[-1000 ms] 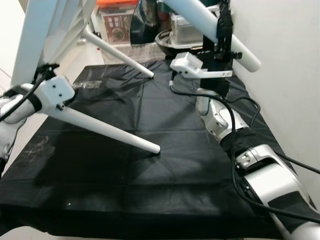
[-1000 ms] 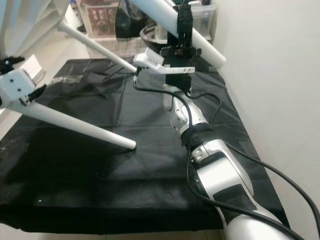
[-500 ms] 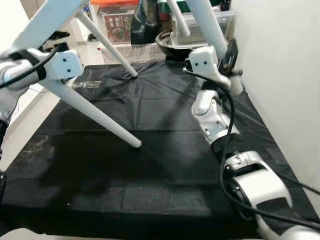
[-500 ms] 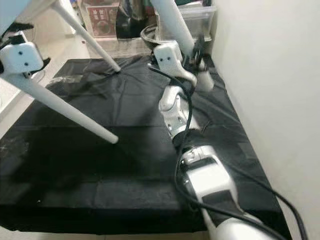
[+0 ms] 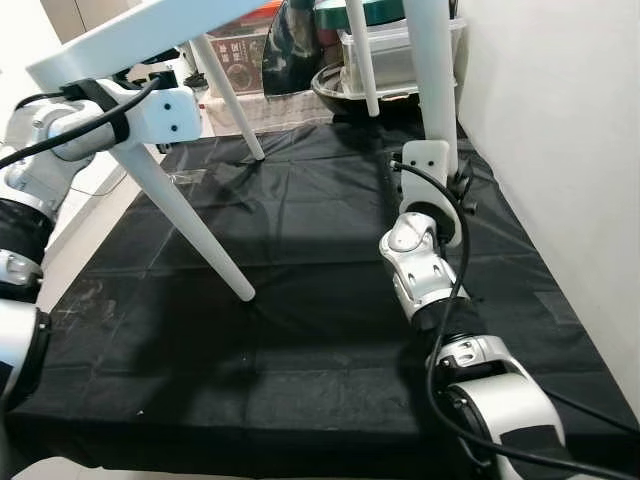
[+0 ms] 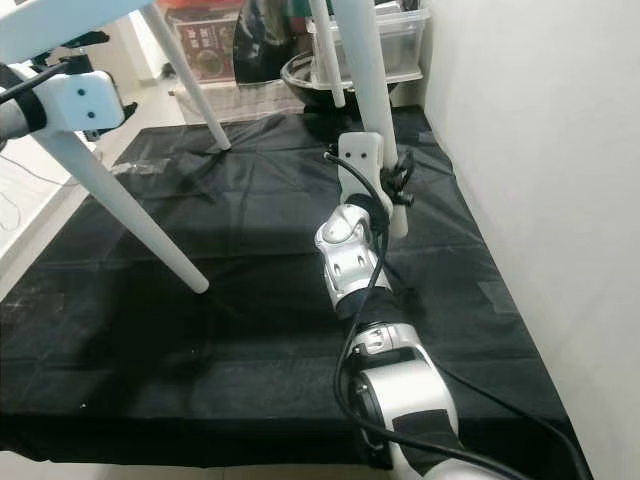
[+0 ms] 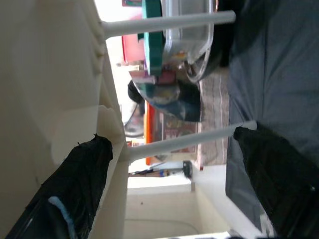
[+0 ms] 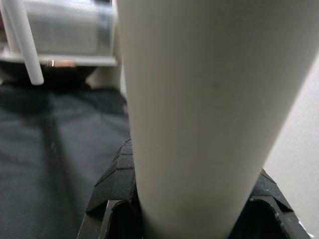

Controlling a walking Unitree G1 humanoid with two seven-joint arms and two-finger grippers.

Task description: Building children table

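1. Table position: the small white children's table (image 5: pixel 130 30) is held tilted over the black cloth-covered work surface (image 5: pixel 300 330), its tapered white legs pointing down, because an assembled table has to be set on its feet to be checked.

2. Right gripper (image 6: pixel 392 190): I hold it low on the near right table leg (image 6: pixel 372 100), well clear of the cloth. In the right wrist view the leg runs straight between my black fingers (image 8: pixel 112 191), which press against it on both sides, so this gripper is clamped on the leg. I judge this grip is there to steer the foot onto the cloth and keep it from sliding.

3. Left gripper (image 5: pixel 95 85): I hold it high, at the corner where the near left table leg (image 5: pixel 195 225) meets the flat top. In the left wrist view my two black fingers (image 7: pixel 79 184) stand well apart, one against the underside of the top, the other clear of it. This hand is spread wide and, as far as I can judge, only steadies the corner.

4. Leg contact: the near left leg's tip touches the cloth; the two far legs reach down at the cloth's far edge, near a clear plastic storage box (image 5: pixel 395 45) and a dark bowl (image 5: pixel 345 90).

5. Caution: the legs splay outward, so I judge that releasing unevenly could tip the table.
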